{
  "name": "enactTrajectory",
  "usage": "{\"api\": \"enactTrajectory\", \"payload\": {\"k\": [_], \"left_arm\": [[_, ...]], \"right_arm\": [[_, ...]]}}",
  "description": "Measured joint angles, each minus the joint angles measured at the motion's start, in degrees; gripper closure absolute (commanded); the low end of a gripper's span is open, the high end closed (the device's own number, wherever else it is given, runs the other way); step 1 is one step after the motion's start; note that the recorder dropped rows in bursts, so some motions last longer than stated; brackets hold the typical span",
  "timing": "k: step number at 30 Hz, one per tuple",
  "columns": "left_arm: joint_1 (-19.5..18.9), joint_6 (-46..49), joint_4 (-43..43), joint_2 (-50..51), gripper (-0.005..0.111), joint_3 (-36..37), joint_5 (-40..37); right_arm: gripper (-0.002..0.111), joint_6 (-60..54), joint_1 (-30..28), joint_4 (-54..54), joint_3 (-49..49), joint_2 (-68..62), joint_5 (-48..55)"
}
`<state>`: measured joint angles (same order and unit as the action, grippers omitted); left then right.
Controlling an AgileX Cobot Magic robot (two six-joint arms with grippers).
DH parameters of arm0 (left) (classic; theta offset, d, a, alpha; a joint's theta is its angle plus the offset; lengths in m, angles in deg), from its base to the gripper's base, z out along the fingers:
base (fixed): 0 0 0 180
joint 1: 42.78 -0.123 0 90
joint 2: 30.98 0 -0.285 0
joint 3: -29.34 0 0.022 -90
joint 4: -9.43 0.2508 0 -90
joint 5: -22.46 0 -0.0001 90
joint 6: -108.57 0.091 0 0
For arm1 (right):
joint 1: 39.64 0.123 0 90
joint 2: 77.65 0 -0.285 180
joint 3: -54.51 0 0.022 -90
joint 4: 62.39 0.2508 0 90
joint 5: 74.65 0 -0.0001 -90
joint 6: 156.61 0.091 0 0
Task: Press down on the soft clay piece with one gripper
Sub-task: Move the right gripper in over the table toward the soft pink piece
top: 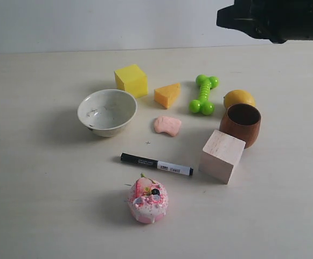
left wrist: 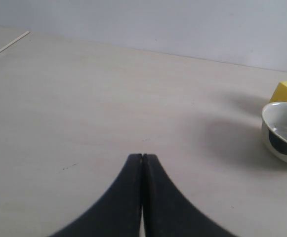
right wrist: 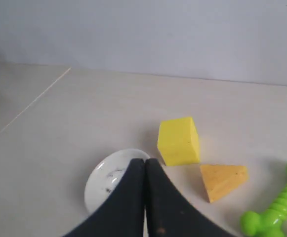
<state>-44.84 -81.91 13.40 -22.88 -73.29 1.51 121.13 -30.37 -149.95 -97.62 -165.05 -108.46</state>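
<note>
The soft clay piece (top: 167, 125), a small flat salmon-pink lump, lies on the table between the white bowl (top: 107, 111) and the wooden cup (top: 241, 124), just below the orange wedge (top: 167, 95). It does not show in either wrist view. My right gripper (right wrist: 145, 160) is shut, its black fingers pressed together high above the right side of the table, with nothing held. The right arm's dark body (top: 275, 19) hangs at the top right of the exterior view. My left gripper (left wrist: 142, 155) is shut and empty over bare table, left of the bowl (left wrist: 283, 132).
Around the clay stand a yellow cube (top: 131, 80), a green dumbbell toy (top: 203, 94), a lemon (top: 239, 99), a pale wooden block (top: 222, 156), a black-and-white marker (top: 156, 164) and a pink-and-white cake toy (top: 147, 200).
</note>
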Motion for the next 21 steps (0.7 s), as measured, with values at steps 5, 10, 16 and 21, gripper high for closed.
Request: {"api": "enactTrajectory", "payload": {"k": [5,10,16,21], "left_arm": [[0.0,0.0,0.0,0.0,0.107,0.0,0.0],[0.0,0.0,0.0,0.0,0.107,0.0,0.0],[0.0,0.0,0.0,0.0,0.107,0.0,0.0],[0.0,0.0,0.0,0.0,0.107,0.0,0.0]], "right_arm": [[0.108,5.7,0.0,-7.4,-2.6,-3.3,8.8],[0.108,12.4,0.0,-11.8,-3.9,-6.4,9.2],[0.108,12.5,0.0,-12.1,-3.9,-6.4,7.9],[0.108,6.8,0.0,-11.9,-4.0,-7.0,6.6]]}}
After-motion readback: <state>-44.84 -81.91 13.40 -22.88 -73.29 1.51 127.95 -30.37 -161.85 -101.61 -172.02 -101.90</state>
